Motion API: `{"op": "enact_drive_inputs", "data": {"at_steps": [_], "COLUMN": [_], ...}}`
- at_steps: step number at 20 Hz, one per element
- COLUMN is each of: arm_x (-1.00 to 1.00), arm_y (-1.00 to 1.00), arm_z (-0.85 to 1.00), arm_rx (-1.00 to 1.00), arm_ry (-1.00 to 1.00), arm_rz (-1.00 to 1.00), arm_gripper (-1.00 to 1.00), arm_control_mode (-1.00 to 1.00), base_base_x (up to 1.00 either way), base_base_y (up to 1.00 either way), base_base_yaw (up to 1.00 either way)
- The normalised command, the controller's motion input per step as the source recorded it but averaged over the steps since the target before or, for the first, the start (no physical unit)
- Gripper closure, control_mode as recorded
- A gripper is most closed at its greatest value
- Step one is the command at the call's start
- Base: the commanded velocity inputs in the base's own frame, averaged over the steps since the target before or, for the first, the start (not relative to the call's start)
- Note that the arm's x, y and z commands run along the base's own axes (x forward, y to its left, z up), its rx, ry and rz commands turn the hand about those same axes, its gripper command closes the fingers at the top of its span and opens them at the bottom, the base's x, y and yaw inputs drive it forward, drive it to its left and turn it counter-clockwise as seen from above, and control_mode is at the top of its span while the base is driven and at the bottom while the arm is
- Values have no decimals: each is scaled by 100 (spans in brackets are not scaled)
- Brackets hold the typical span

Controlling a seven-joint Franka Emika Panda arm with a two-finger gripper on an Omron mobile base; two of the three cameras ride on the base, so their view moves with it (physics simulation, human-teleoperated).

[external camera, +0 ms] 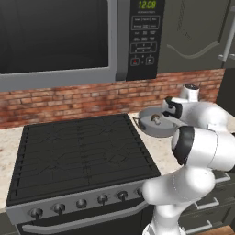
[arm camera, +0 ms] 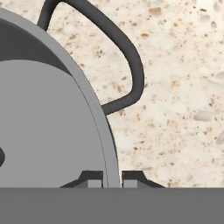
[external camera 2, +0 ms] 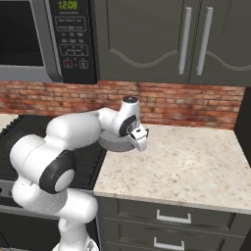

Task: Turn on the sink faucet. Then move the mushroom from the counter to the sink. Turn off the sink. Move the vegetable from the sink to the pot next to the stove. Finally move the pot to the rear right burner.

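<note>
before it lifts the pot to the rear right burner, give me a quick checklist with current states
1. Mushroom in the pot: ok.
2. Gripper astride the pot rim, one fingertip on each side: ok.
3. Fingers closed firmly on the rim: cannot tell.
4. Pot on the counter beside the stove, not yet lifted: ok.
5. Burners free of other cookware: ok.
6. Loop handle free of the fingers: ok.

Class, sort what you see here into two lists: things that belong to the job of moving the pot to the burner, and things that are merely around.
Belongs to the job:
pot, its rim between the end effector fingertips
mushroom inside the pot
stove

Just around:
microwave
cabinet doors
counter
brick wall
drawers
</note>
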Motion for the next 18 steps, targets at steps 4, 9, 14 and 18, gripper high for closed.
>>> {"op": "enact_drive_inputs", "data": {"at_steps": [4,9,14,18], "arm_x": [5,15,28,40], "arm_y": [72,72,68,64], "arm_z": [19,11,3,0], "arm_rx": [0,0,0,0], "arm_ry": [0,0,0,0], "arm_rz": [13,13,8,5], "arm_gripper": [100,100,100,100], "arm_control_mode": [-100,-100,-100,-100], "base_base_x": [0,0,0,0], "base_base_y": [0,0,0,0], "base_base_yaw": [0,0,0,0]}}
